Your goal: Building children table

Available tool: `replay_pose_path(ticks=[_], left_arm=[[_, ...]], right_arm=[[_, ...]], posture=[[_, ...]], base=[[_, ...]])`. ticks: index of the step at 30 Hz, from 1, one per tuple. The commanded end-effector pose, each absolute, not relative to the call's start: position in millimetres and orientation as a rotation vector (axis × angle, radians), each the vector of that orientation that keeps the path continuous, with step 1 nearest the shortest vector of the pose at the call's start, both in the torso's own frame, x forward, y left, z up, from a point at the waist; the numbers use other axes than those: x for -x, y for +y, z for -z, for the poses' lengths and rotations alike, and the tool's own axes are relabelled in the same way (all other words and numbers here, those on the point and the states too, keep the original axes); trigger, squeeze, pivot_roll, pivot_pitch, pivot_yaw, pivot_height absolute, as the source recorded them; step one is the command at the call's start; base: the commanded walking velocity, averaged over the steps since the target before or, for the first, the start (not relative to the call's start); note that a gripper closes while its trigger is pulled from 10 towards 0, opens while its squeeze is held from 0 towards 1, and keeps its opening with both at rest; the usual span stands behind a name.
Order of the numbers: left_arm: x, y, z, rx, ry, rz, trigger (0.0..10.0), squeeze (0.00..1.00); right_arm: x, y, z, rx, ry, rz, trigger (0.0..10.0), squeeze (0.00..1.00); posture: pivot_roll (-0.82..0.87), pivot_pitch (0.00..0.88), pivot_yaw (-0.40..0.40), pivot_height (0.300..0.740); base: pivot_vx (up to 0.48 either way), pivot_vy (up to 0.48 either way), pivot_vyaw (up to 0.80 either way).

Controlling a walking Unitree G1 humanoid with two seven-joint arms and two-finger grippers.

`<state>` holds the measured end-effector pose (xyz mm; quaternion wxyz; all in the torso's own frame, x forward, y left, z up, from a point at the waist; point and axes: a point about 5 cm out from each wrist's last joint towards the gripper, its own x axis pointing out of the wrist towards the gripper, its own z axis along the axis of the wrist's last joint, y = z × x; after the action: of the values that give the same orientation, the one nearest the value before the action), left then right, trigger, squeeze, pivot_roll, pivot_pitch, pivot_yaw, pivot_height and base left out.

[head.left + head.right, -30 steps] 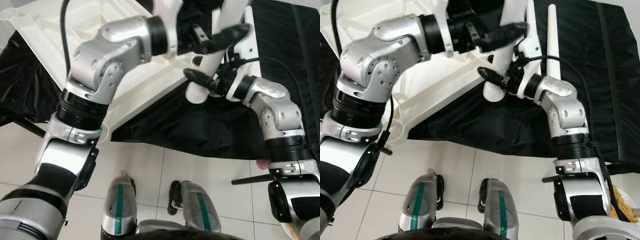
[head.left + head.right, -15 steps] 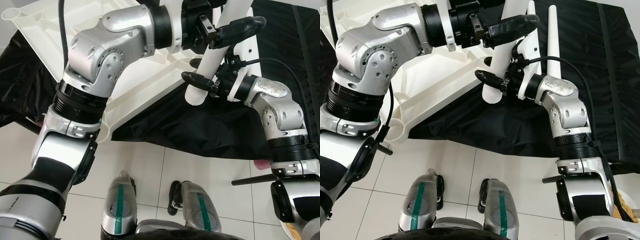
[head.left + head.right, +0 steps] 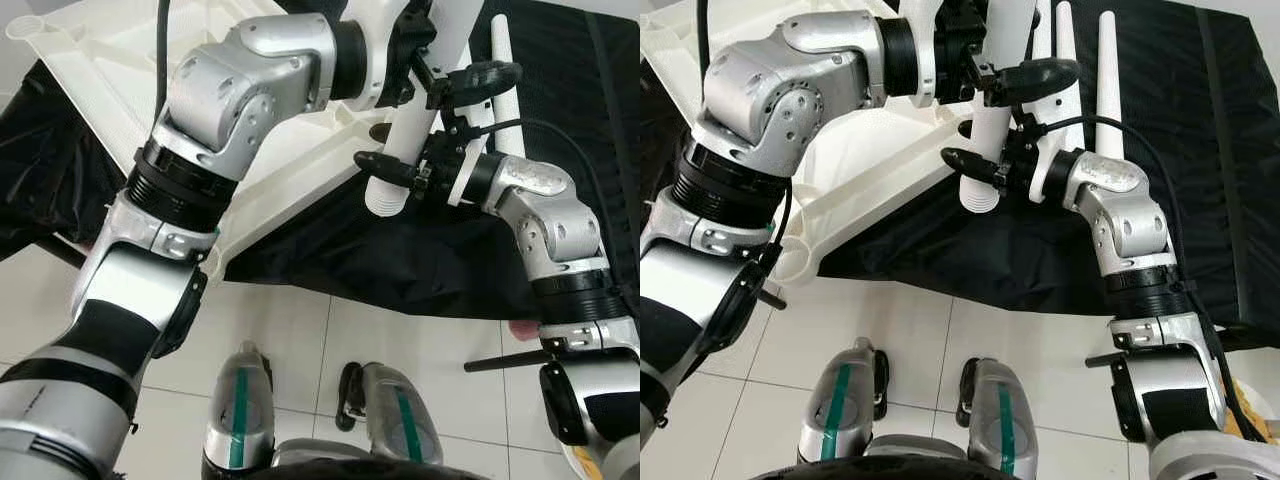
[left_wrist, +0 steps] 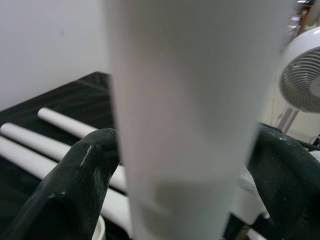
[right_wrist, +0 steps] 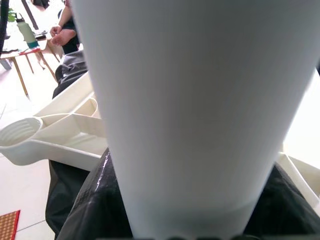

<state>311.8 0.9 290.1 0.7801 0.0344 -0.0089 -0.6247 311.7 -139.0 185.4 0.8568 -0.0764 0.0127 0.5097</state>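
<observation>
A white plastic table leg [image 3: 987, 130] is held nearly upright over the edge of the upturned white tabletop [image 3: 855, 160], its threaded end [image 3: 979, 200] pointing down. My left gripper [image 3: 1008, 75] is shut on the leg's upper part, a black finger [image 4: 80, 175] on each side of it. My right gripper [image 3: 975, 150] is shut on the same leg lower down, just above the thread. Three more white legs [image 3: 1107, 70] lie on the black cloth [image 3: 1020, 260] behind. A round corner socket [image 5: 20, 132] of the tabletop lies beyond the leg in the right wrist view.
The black cloth lies on a table above a white tiled floor [image 3: 300, 330], with my feet [image 3: 240, 400] below it. A black rod [image 3: 500, 358] lies on the tiles at the right. A fan [image 4: 305, 80] stands behind. A person [image 5: 62, 30] sits far back beside a small table.
Both grippers have kept hold of the leg. It has swung more upright and shifted a little left, towards the tabletop. My left forearm has rotated.
</observation>
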Motion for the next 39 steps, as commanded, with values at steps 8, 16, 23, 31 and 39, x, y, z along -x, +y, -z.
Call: replay_pose_path(ticks=[8,16,23,31,39], left_arm=[[-319.1,9.4,-300.8,-0.050,-0.049,1.288,0.0,0.00],[-319.8,12.4,-309.3,-0.045,-0.085,1.283,0.0,0.00],[-319.7,15.0,-315.1,-0.066,-0.114,1.282,0.0,0.00],[-327.2,21.4,-323.7,-0.099,-0.150,1.175,10.0,0.00],[-332.6,27.8,-332.0,-0.081,-0.189,1.080,10.0,0.00]], right_arm=[[-316.4,-140.4,-193.3,0.169,-0.006,-1.056,10.0,0.00],[-320.1,-143.1,-192.8,0.144,-0.001,-1.020,10.0,0.00],[-323.2,-145.0,-191.4,0.114,0.009,-0.972,10.0,0.00],[-331.9,-147.4,-198.3,0.045,-0.034,-0.853,10.0,1.00],[-333.7,-134.8,-200.7,0.035,-0.086,-0.730,10.0,0.00]], posture=[[0.07,0.012,-0.006,0.740],[0.08,0.013,-0.015,0.740],[0.08,0.016,-0.021,0.740],[0.09,0.019,-0.029,0.740],[0.09,0.023,-0.038,0.740]], base=[[0.000,0.000,0.00],[0.000,0.000,0.00],[0.000,0.000,0.00],[0.000,0.000,0.00],[0.000,0.000,0.00]])
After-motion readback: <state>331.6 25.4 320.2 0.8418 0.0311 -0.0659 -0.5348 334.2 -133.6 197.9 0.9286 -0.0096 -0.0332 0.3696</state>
